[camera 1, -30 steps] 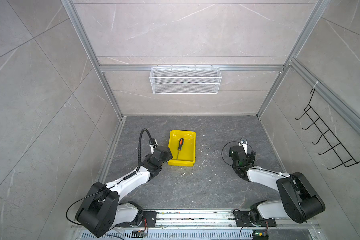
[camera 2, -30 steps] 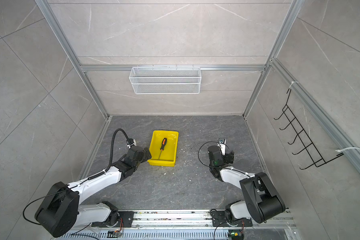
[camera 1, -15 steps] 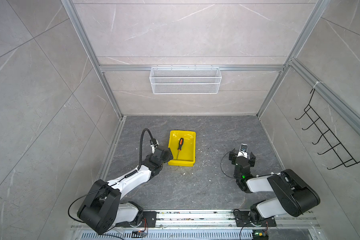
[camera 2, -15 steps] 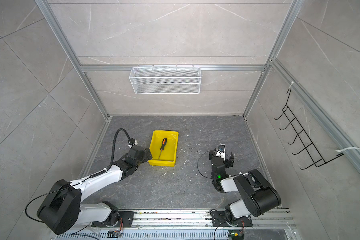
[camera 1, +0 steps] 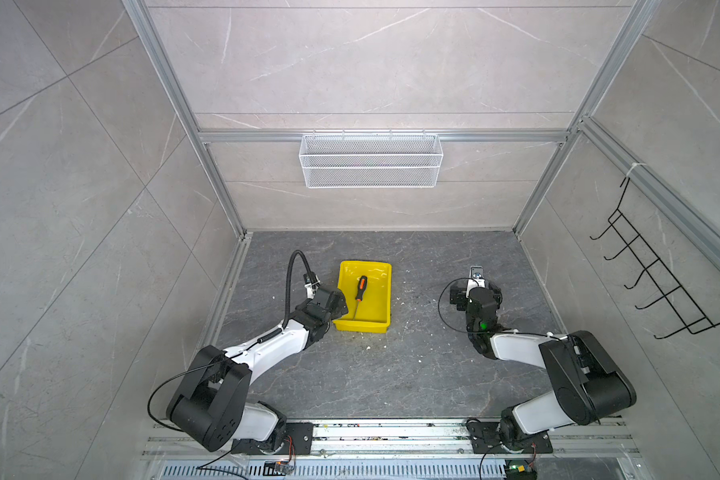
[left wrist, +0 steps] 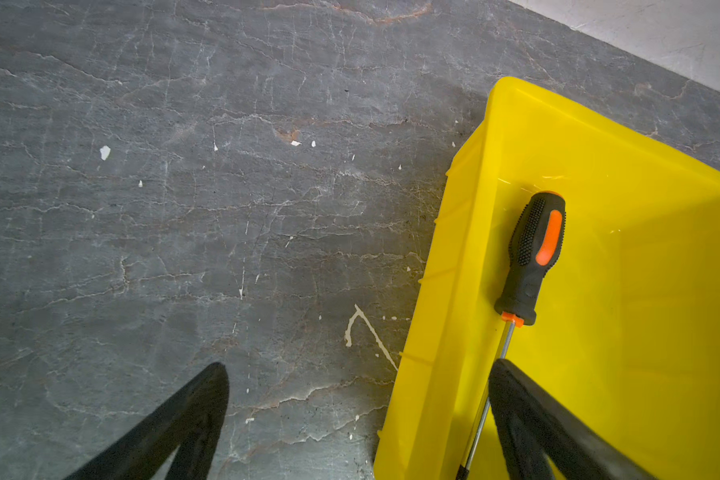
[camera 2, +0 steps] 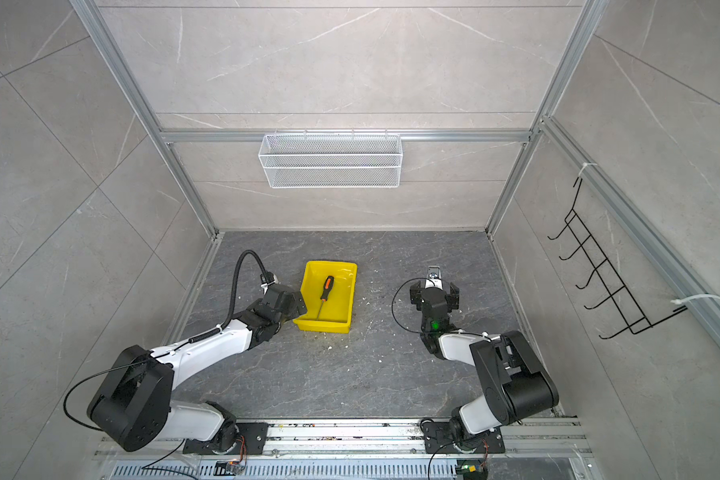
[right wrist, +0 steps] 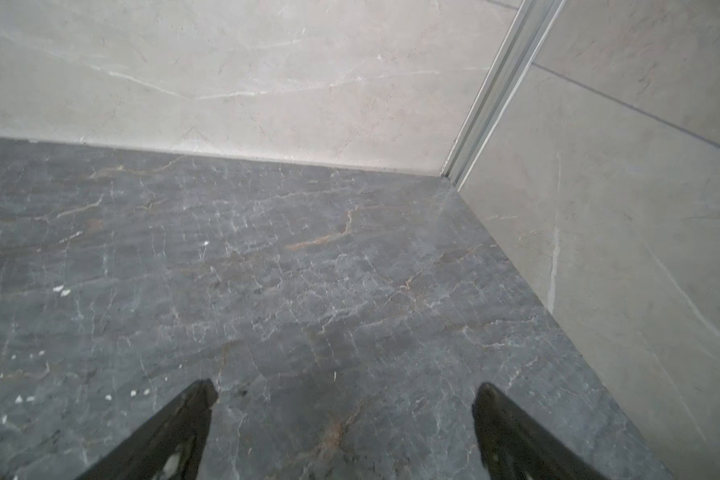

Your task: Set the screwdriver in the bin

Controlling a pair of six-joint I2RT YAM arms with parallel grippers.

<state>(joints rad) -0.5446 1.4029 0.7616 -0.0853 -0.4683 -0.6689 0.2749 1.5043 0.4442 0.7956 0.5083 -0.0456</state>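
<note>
Screwdriver in bin, between arms.

The screwdriver lies inside the yellow bin at frame centre. A white wire basket hangs above.

Pale marbled wall tiles enclose a dark grey stone floor, seemingly flecked with white crumbs.
</note>
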